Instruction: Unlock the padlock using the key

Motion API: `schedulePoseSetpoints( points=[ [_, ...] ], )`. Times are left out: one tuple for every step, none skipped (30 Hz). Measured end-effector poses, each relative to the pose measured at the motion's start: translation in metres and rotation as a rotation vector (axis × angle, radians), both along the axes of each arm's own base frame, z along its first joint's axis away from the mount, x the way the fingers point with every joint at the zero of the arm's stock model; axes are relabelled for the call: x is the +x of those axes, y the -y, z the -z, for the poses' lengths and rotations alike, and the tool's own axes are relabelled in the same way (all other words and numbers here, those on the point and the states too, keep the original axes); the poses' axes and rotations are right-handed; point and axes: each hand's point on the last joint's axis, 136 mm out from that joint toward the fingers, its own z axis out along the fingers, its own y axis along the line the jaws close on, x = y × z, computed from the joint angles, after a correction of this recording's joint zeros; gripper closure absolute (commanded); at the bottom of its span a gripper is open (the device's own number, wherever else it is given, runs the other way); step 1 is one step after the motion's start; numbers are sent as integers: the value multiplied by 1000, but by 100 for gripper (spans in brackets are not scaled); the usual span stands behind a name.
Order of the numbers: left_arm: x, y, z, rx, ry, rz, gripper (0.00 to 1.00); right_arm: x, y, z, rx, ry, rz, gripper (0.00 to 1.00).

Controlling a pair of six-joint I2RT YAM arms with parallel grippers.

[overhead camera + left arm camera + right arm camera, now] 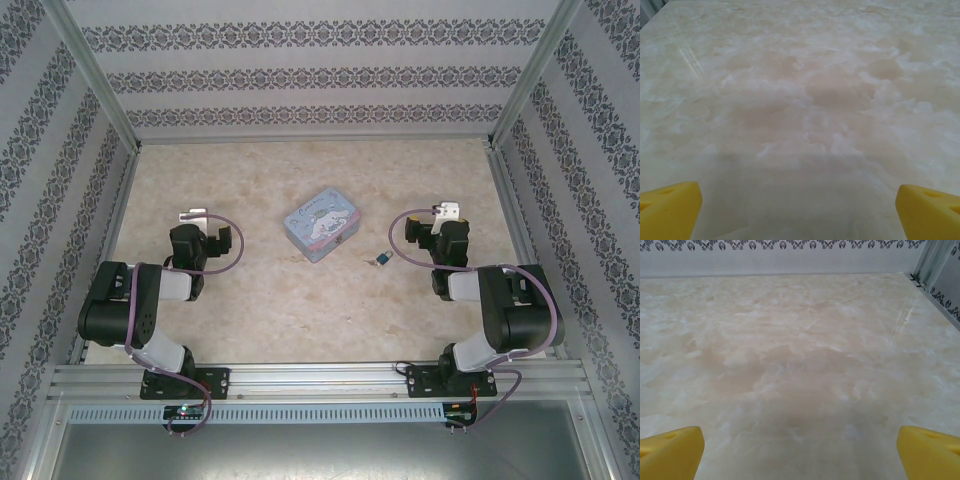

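Both arms are sitting folded low over the bench (300, 310), elbows bent back toward their bases and forearms reaching forward. The left arm is resting on the left side, and the left pincer (207, 230) is pointing away from the near edge, well apart from everything on the bench. In the left wrist view the left pincer (800, 215) is standing wide apart, its two yellow fingertips (667, 210) showing at the bottom corners with bare marbled surface between them and nothing gripped.

The right arm is mirroring this on the right side. The right pincer (428, 228) is hovering near the padlock (383, 259), a little to the right of it and farther from the near edge, without touching it. In the right wrist view the right pincer (800, 455) is likewise gaping apart, with yellow fingertips (670, 452) at the lower corners and nothing between them.

The padlock is lying on the bench between the tin (325, 222) and the right arm, just off the tin's near right corner. A thin dark sliver beside it looks like the key (371, 258), but it is too small to tell whether it is touching the padlock or sitting in it. The shackle's state is also too small to make out. The fingertips are being cut off by the lower edge in both wrist views.
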Motion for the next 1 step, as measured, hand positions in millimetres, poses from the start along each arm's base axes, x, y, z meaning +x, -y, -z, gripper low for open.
schedulePoseSetpoints(
  points=[
    [0, 0, 0, -1, 0, 0, 0, 0, 0, 0, 0, 0, -1, 2]
  ],
)
